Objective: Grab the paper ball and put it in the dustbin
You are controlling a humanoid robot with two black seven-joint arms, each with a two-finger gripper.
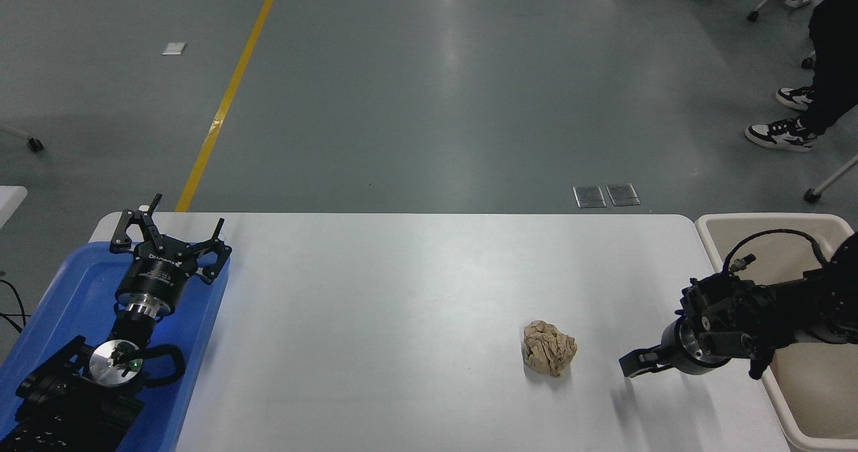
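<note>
Left pincer (171,227) parked, wide; right pincer (637,363) — state unclear; paper ball (549,348) — tan, crumpled, lumpy.

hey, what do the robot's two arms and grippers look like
Both arms are black. The left gripper has thin linkage fingers on a round black body with pale lettering, a silver ring and a shiny metal disc behind it. The right gripper has a silver band and a looping black cable above.

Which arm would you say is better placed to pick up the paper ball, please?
Probably the right: its gripper points down at the table close by the paper ball, dustbin beneath its arm. The left gripper sits far away over the blue tray.
</note>
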